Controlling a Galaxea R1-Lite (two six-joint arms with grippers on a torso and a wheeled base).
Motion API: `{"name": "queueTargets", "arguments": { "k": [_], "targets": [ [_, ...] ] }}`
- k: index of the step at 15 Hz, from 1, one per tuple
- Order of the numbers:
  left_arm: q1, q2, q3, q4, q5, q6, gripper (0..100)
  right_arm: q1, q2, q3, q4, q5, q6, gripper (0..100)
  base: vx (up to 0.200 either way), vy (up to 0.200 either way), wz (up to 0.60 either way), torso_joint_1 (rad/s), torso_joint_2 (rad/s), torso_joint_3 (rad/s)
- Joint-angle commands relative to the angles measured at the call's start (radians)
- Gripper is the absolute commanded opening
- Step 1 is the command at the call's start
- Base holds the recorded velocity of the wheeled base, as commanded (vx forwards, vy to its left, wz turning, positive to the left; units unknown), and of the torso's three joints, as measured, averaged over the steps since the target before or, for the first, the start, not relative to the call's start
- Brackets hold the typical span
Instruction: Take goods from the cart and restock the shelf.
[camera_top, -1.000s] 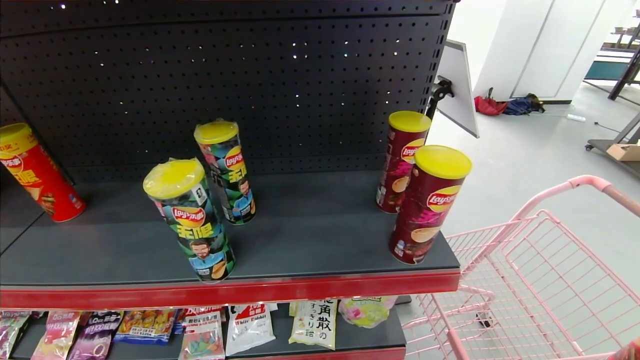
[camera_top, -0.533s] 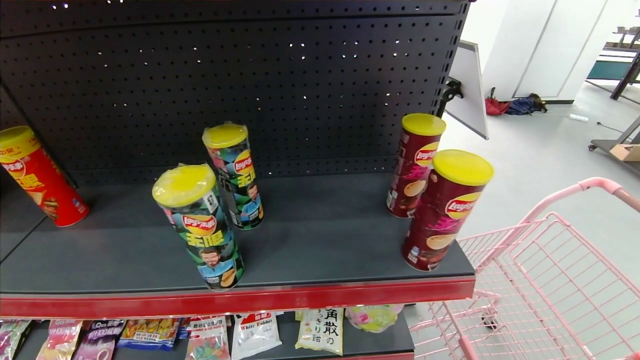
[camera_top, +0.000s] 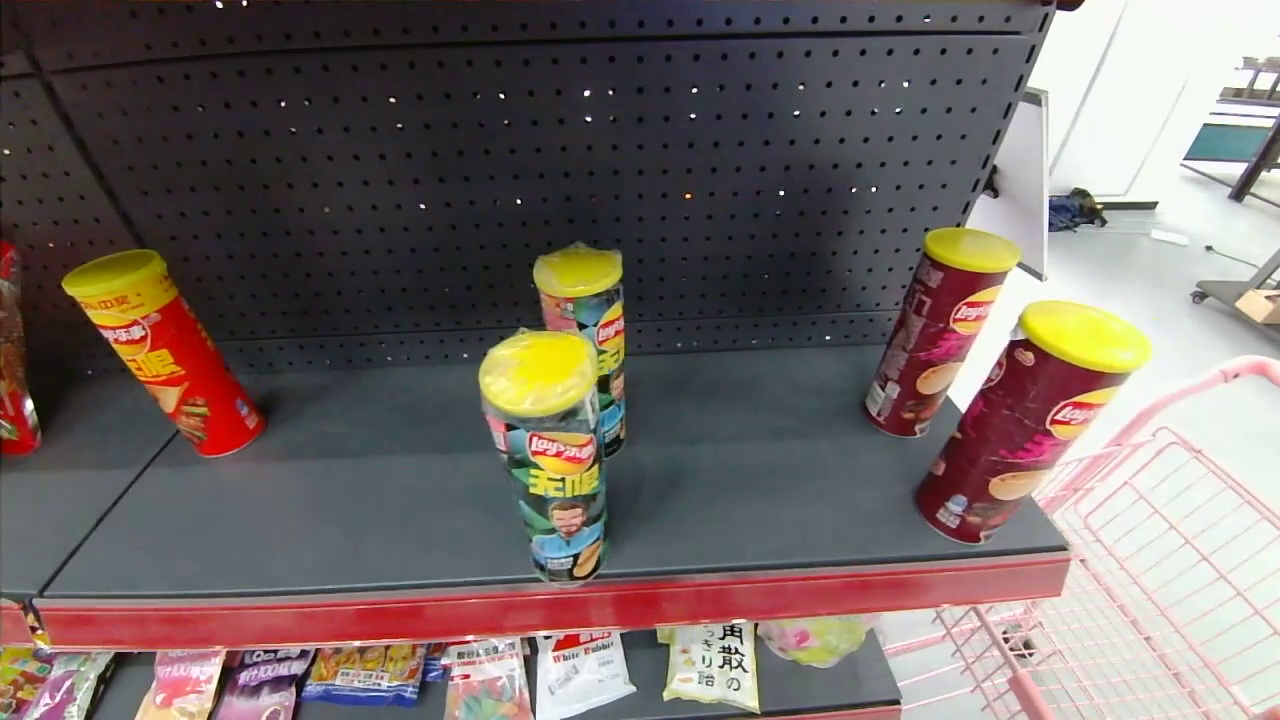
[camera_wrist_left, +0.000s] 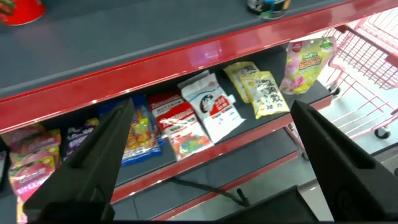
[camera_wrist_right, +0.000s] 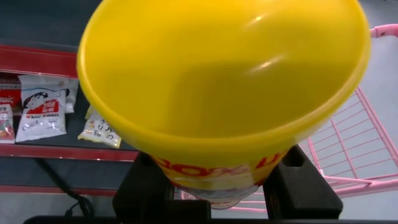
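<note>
Yellow-lidded cardboard crisp can (camera_wrist_right: 224, 81) clamped in right gripper (camera_wrist_right: 219, 186) jaws, near pink wire cart (camera_wrist_right: 373, 143) — not yet on dark grey metal shelf (camera_top: 760, 470), where several similar cans (camera_top: 545, 450) already stand. Left gripper (camera_wrist_left: 211, 106) jaws wide apart, holding nothing — placement of this can left to do

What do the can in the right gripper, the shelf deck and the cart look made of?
Can: likely printed cardboard tube; its yellow lid looks like glossy plastic, showing soft highlights. Shelf deck: probably painted metal, matte dark grey, with a glossy red front strip. Cart: thin wire grid, seemingly pink-coated metal.
</note>
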Motion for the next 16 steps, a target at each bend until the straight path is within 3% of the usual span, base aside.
{"name": "queueTargets", "arguments": {
  "k": [1,16],
  "targets": [
    [0.0,0.0,0.0,0.0,0.0,0.0,100,0.001,0.003,0.001,0.0,0.0,-0.001,0,0.0,0.2,0.0,0.002,0.01,0.012],
    [0.0,0.0,0.0,0.0,0.001,0.0,100,0.001,0.003,0.001,-0.002,0.002,-0.001,0,0.0,0.2,0.0,0.002,0.0,0.002]
  ]
}}
